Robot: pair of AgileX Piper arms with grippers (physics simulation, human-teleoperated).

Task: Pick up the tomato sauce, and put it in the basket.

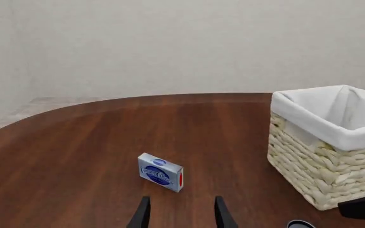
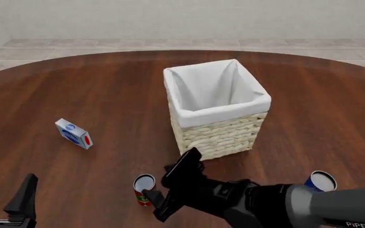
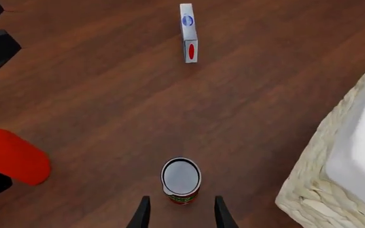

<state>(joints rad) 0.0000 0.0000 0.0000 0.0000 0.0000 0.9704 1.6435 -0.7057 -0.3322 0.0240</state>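
The surface is a round-edged slab of dark reddish-brown wood with a fine lengthwise grain and a soft sheen. Beyond its far edge lie a pale tiled floor and a plain off-white wall.

The basket stands upright near the middle, a tall square form of chunky straw-coloured weave, its smooth white cloth lining folded over the rim. The tomato sauce stands upright at the near edge, in front of the basket and a little to its left: a small cylinder with a flat silver top, a red label and a green band low down. A small blue-and-white box stands well to the left, and a blue can with a silver top sits at the near right.

The right end effector has matte black fingers spread apart, with the tomato sauce just ahead of the gap between the tips, not gripped. The left end effector is likewise spread wide, holding nothing, low at the near left.
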